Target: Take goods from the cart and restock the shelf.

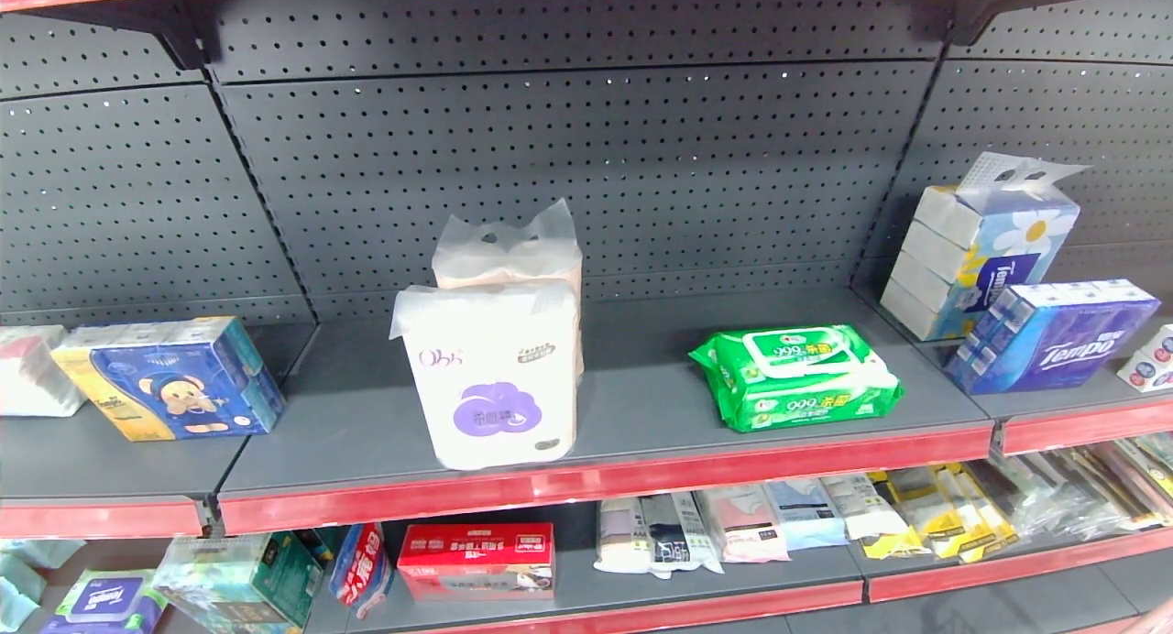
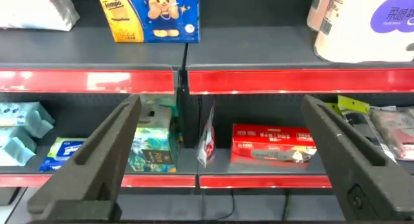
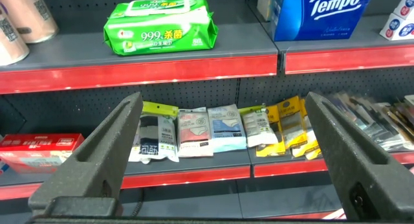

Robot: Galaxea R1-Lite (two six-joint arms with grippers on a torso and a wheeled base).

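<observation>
A dark shelf (image 1: 641, 405) with a red front edge carries a white toilet-roll pack with a purple mark (image 1: 495, 373), a second pale pack (image 1: 513, 249) behind it, and a green wet-wipes pack (image 1: 795, 376) lying flat. My left gripper (image 2: 220, 166) hangs open before the shelf's front, facing the lower shelf with a red box (image 2: 273, 144). My right gripper (image 3: 226, 166) is open too, with nothing between its fingers, facing small bagged goods (image 3: 210, 130) under the wet wipes (image 3: 162, 24).
A blue tissue pack with a bear (image 1: 174, 377) sits at the left, blue and purple tissue packs (image 1: 1049, 332) at the right. The lower shelf holds a red box (image 1: 476, 561), teal boxes (image 1: 240, 579) and flat bagged goods (image 1: 825, 519). Bare shelf lies between the toilet rolls and wipes.
</observation>
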